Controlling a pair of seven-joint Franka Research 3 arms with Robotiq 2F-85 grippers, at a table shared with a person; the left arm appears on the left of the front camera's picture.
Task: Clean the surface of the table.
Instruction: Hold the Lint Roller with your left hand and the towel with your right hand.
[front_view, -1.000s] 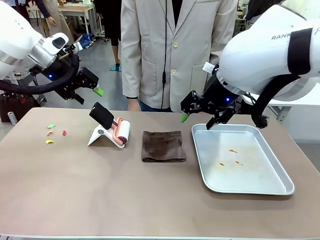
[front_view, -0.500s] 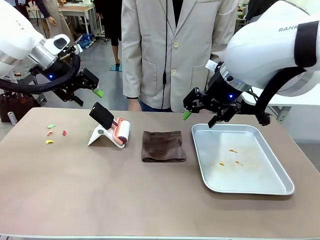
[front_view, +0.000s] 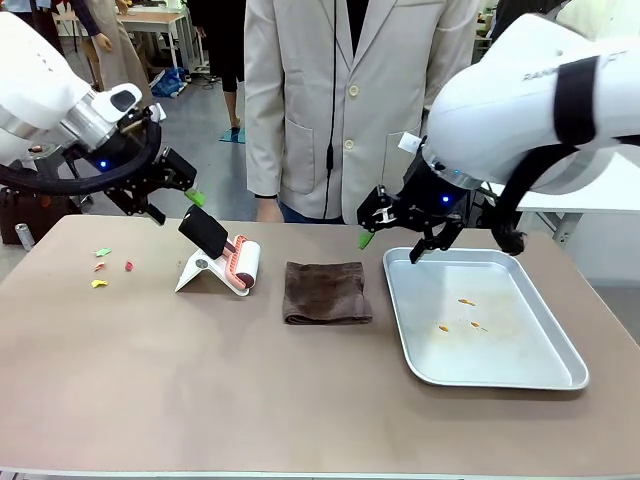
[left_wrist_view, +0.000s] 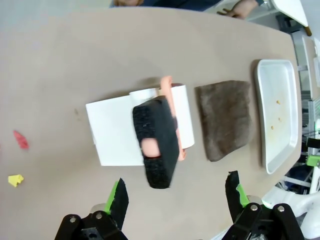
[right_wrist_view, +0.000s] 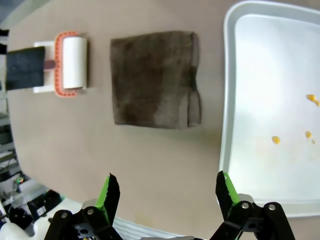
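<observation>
The taupe table (front_view: 200, 380) carries small coloured scraps (front_view: 105, 265) at its far left, seen as a red bit (left_wrist_view: 20, 140) and a yellow bit (left_wrist_view: 15, 180) in the left wrist view. A lint roller (front_view: 225, 258) with a black handle leans on a white stand. Beside it lies a folded brown cloth (front_view: 325, 292). My left gripper (front_view: 172, 203) hangs open just above and left of the roller (left_wrist_view: 157, 145), its fingers (left_wrist_view: 119, 202) wide apart. My right gripper (front_view: 393, 245) is open over the tray's far left corner, near the cloth (right_wrist_view: 152, 77).
A shiny metal tray (front_view: 510, 360) with a few orange crumbs (front_view: 465, 300) lies on the right half of the table. A person in a pale jacket (front_view: 340, 100) stands at the far edge, one hand (left_wrist_view: 245, 7) near the table.
My left gripper has dropped and drawn in towards the roller. My right gripper has shifted a little left and lower by the tray's far corner. Nothing on the table has moved.
</observation>
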